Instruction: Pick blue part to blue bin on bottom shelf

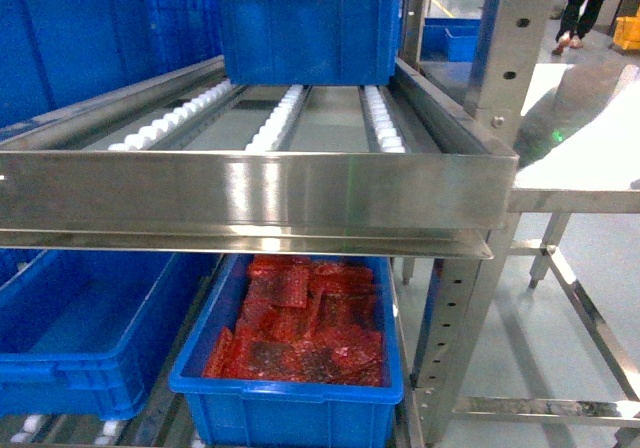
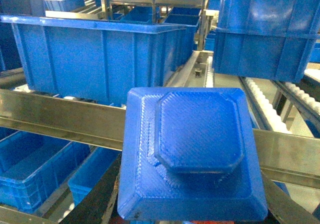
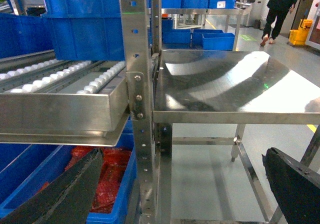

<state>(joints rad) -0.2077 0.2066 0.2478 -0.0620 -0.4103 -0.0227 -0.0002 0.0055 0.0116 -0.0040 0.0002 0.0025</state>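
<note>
Head view, rack: we see a stainless-steel rack whose upper level [image 1: 300, 118] carries white roller tracks [image 1: 275, 123] behind a flat steel front lip [image 1: 250, 193]; a blue bin [image 1: 305, 28] sits at the far end of the rollers.
Bottom shelf: below the lip, the bottom shelf [image 1: 160, 423] holds two blue bins side by side, with a few white rollers showing at its front edge.
Empty blue bin: the bin on the left [image 1: 80, 338] shows only bare blue floor.
Bin with red packets: the bin just beside it on the right [image 1: 290, 408] is filled with red packets [image 1: 300, 328].
Surface: a plain steel surface [image 3: 225, 84] stands touching the rack's right post [image 3: 135, 84]; a person [image 3: 277, 9] walks on the floor far behind it.
Blue part: in the left wrist view the blue part [image 2: 192, 154], a square stepped piece with cut corners, fills the foreground in front of the steel lip, above the bottom shelf bins.
Left gripper: the left gripper [image 2: 192, 211] pinches the blue part; its dark fingers [image 2: 95, 204] show under the part's lower edge.
Right gripper: the right gripper [image 3: 180, 184] is spread wide, its dark fingers [image 3: 65, 194] at the two lower corners of the right wrist view, holding nothing.
</note>
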